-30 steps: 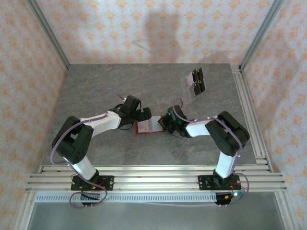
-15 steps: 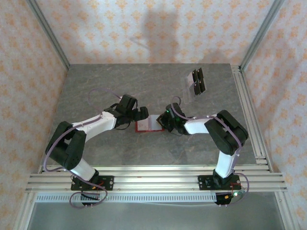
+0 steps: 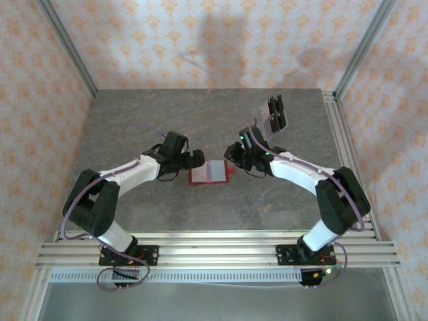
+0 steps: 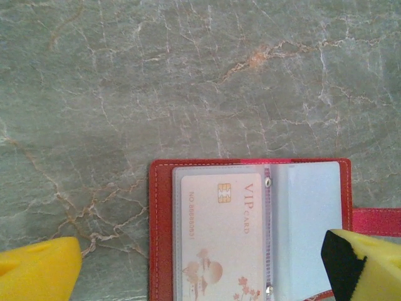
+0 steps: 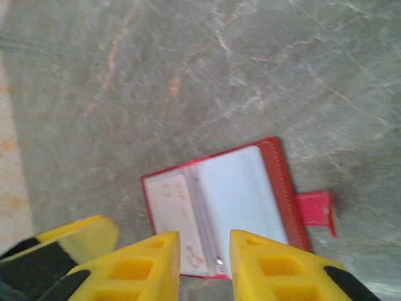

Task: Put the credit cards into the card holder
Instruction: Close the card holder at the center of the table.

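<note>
The card holder [image 3: 211, 173] is a red wallet lying open and flat on the table, with its tab [image 5: 316, 210] pointing right. A pale pink VIP card [image 4: 225, 235] sits in its left clear sleeve, and the right sleeve [image 4: 307, 226] looks empty. My left gripper [image 3: 193, 160] is open wide at the wallet's left end; its yellow fingertips [image 4: 39, 273] straddle the wallet [image 4: 161, 232]. My right gripper [image 3: 239, 152] hangs open above the wallet's right side, with nothing between its fingers [image 5: 135, 266]. Dark credit cards [image 3: 276, 112] stand at the back right.
The cards rest against a small clear stand [image 3: 265, 120] near the aluminium rail [image 3: 344, 154] along the table's right edge. Patterned walls close in the back and sides. Bare grey marbled tabletop [image 3: 154, 120] stretches behind and to the left of the wallet.
My right gripper has drawn back up and to the right, away from the wallet's right edge. The wallet now lies open. My left gripper has shifted slightly left and stays beside it.
</note>
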Available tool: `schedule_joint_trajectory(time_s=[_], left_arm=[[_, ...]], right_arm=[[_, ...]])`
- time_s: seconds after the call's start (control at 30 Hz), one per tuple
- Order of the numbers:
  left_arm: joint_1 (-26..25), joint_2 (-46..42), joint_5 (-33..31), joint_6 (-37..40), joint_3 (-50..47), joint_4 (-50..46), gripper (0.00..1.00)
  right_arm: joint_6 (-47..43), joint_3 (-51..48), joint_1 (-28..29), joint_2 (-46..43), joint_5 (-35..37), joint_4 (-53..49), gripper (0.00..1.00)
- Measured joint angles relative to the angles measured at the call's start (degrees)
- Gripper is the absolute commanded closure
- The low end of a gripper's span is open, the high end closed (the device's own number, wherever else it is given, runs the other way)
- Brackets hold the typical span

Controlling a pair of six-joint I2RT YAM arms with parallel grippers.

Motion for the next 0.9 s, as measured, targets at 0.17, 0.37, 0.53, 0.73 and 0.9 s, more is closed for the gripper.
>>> schedule_joint_trajectory(time_s=[0.17, 0.37, 0.53, 0.73, 0.9], left_arm=[[0.00, 2.49, 2.08, 0.55, 0.00, 0.13, 0.00], [0.00, 4.57, 4.09, 0.55, 0.07, 1.44, 0.00], [0.00, 5.68, 5.25, 0.35, 0.11, 3.21, 0.00], [0.00, 6.71, 6.08, -0.07, 0.11, 4.63, 0.00], [0.00, 6.71, 6.47, -0.76, 0.11, 5.68, 0.00]], right_arm=[[-2.16, -0.04, 0.07, 1.38, -2.01, -1.22, 0.94], [-0.24, -3.45, 0.94, 5.14, -5.33, 4.39, 1.00], [3.02, -8.39, 1.18, 8.17, -7.04, 10.03, 1.00], [5.99, -10.34, 1.18, 10.10, -8.46, 17.14, 1.00], [7.30, -11.56, 1.16, 10.36, -8.94, 20.41, 1.00]])
